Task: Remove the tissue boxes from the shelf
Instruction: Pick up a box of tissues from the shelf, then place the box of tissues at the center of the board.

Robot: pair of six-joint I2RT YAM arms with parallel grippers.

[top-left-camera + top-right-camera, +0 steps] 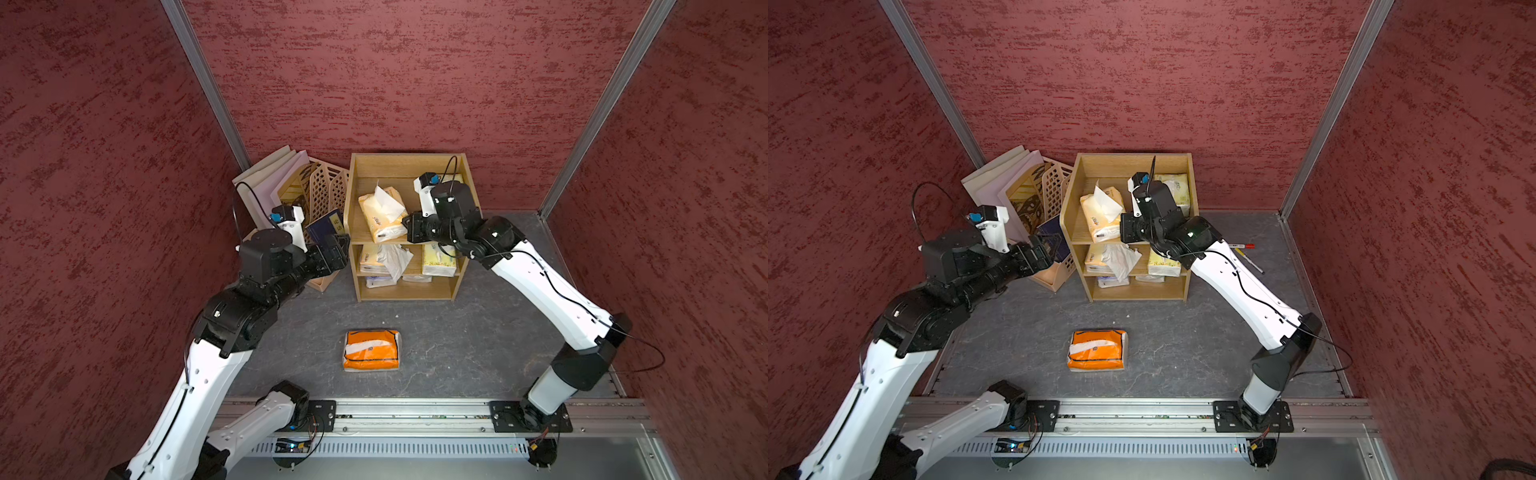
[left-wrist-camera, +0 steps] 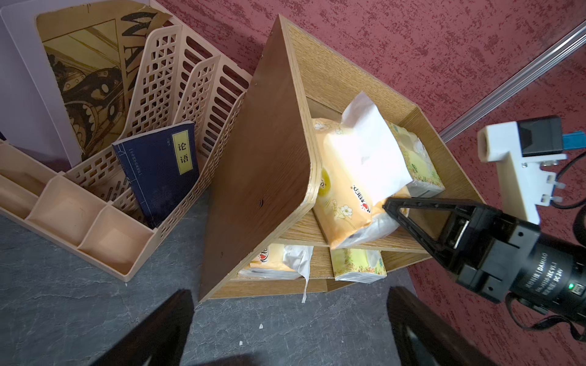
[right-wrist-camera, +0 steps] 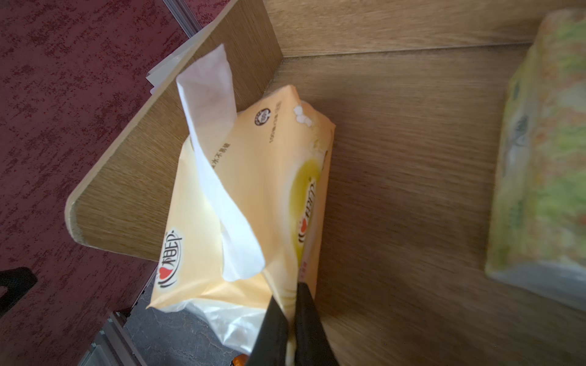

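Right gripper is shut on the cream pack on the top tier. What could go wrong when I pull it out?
1. The right gripper pinches only a thin front corner of the cream pack. The film may slip free or tear under the pack's weight.
2. The loose tissue stands up close to the shelf side panel. It could snag there or pull out.
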